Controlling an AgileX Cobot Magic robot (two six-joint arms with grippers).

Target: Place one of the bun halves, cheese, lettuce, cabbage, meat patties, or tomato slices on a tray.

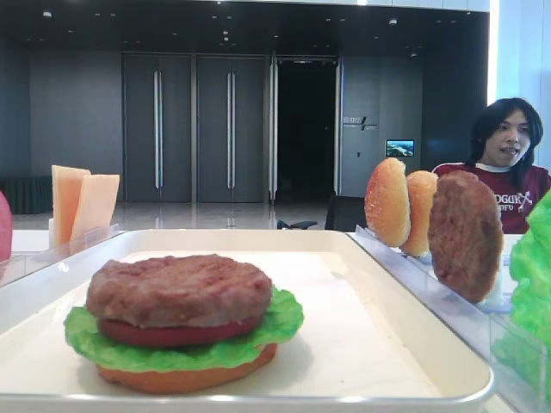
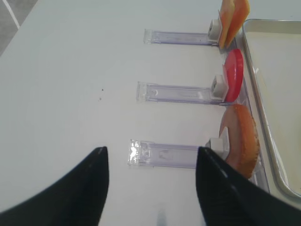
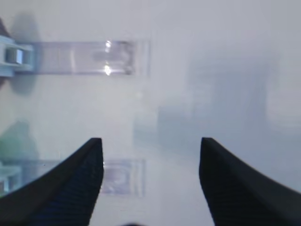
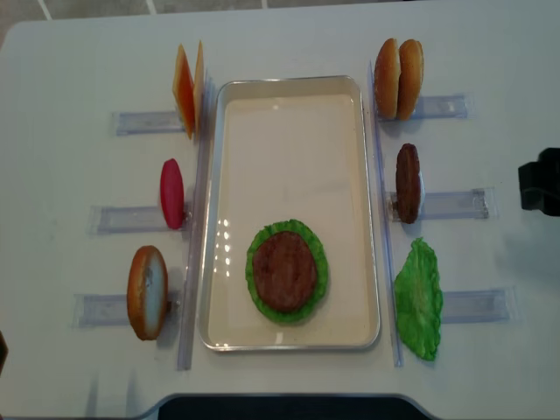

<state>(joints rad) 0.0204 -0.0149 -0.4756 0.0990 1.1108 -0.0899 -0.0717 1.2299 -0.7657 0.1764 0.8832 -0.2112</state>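
Scanning from the left, I saw the cheese (image 4: 187,90), a tomato slice (image 4: 171,193) and a bun half (image 4: 147,291) standing on edge in clear holders (image 4: 131,218) beside the tray (image 4: 289,93). My left gripper (image 2: 151,181) hung over bare table near that bun, jaws partly open and holding nothing. On the tray sat a stack: bun base (image 1: 185,376), lettuce (image 1: 284,323), tomato, and a meat patty (image 1: 179,289) on top. Right of the tray stood two bun halves (image 4: 398,78), another patty (image 4: 407,182) and a lettuce leaf (image 4: 418,299). My right gripper (image 3: 150,181) hovered over the table with its jaws partly open and empty.
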